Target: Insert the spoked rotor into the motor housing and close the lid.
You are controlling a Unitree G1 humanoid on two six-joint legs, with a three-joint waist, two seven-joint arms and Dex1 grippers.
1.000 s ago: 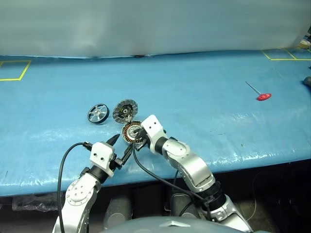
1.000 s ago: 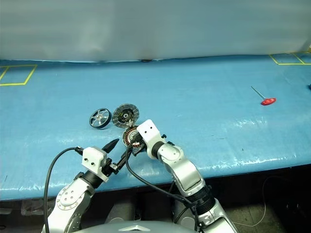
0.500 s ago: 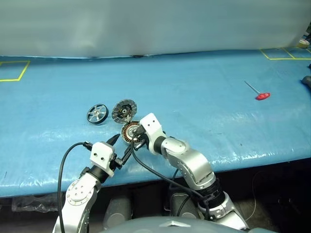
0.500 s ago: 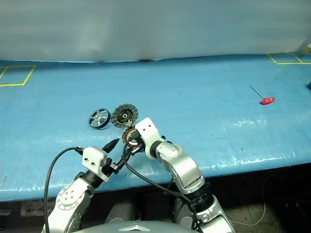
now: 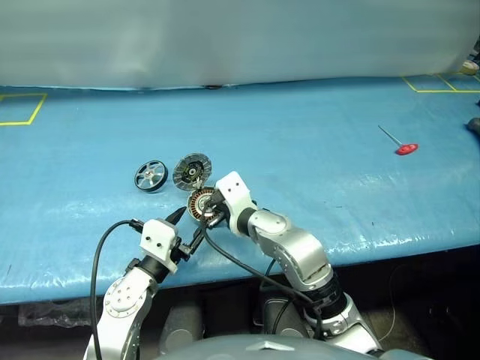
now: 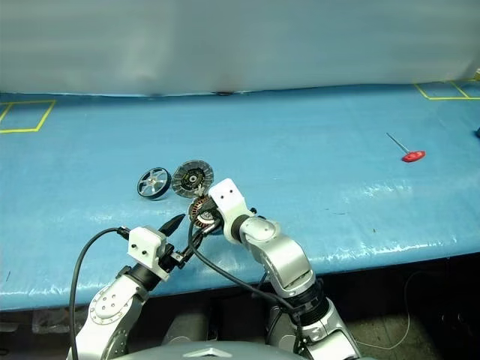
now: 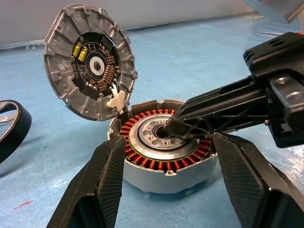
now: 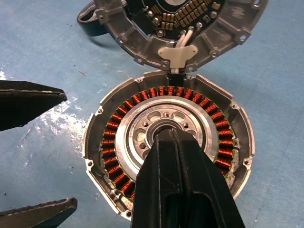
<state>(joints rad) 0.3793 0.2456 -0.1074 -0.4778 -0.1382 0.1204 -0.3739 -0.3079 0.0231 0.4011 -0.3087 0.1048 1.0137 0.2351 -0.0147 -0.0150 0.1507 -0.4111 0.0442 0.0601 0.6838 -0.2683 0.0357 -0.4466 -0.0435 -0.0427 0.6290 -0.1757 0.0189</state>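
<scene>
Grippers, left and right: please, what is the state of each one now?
Left gripper: open, its fingers just short of the motor housing, holding nothing.
Right gripper: shut, empty, tips at the housing's silver centre.

spoked rotor: 1 | motor housing: 1 | lid: 1 | red-handled tool: 1

Blue sheet-covered table. Spoked rotor sits tilted, left of the lid, which stands tilted open just beyond the motor housing. Right gripper reaches in from the right, over the housing's centre. Left gripper sits near side of the housing, fingers apart. Red-handled tool far right, well apart. Yellow tape corners at far left and far right.
</scene>
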